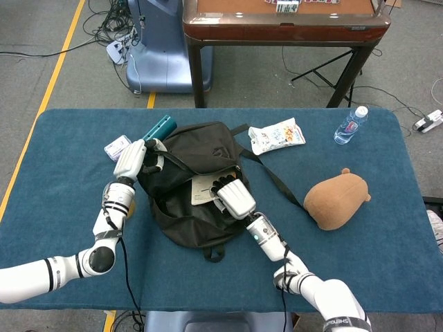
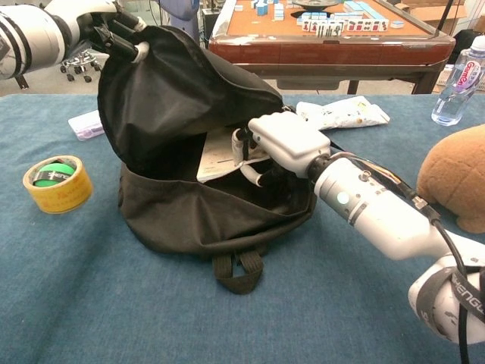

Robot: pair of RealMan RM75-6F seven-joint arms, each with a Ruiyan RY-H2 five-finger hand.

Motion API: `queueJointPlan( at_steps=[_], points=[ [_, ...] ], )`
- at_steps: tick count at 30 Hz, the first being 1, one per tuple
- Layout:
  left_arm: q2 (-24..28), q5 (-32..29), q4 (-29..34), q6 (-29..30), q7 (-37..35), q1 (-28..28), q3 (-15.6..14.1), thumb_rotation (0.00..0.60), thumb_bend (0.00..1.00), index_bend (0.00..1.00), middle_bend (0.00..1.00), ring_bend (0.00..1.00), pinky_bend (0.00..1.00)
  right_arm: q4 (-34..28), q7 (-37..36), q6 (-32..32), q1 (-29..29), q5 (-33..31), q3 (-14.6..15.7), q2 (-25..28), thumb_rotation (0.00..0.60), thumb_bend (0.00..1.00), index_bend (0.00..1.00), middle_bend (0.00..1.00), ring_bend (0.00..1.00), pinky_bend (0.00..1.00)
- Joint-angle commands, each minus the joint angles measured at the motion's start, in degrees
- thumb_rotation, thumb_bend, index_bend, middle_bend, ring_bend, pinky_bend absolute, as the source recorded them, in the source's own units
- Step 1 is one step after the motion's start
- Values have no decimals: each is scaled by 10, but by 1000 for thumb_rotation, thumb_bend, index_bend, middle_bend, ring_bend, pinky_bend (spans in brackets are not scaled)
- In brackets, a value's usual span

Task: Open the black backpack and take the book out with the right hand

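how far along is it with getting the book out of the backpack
Done: the black backpack is open, its flap held up by the left hand. In hand: the right hand is inside the opening with its fingers on the book, which looks tilted up, though a firm grip cannot be confirmed. Left: the book is still inside the bag, so it must be drawn clear.
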State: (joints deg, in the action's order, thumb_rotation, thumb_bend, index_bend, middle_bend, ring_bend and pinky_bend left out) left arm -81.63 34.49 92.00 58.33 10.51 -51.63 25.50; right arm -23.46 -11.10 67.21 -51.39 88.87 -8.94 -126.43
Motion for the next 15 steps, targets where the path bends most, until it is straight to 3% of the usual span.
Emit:
queueJointPlan(
  at_steps=[1,9,15],
  points=[
    [1,0,1,1,0,0,0,600,589,652,507,464,356,11,3,3,-6,-6,-6,-6,600,448,685,527,426,451],
    [4,-1,0,-1,-5,3,-2,600,589,651,507,464,356,6,-15,44,-1,0,-1,4,600,467,808,612,541,544],
    [5,5,4,-2,-6,3,-6,600,588,643,507,464,356,-43,-11,99,12,20,13,45,600,475,848,648,605,625]
  ],
)
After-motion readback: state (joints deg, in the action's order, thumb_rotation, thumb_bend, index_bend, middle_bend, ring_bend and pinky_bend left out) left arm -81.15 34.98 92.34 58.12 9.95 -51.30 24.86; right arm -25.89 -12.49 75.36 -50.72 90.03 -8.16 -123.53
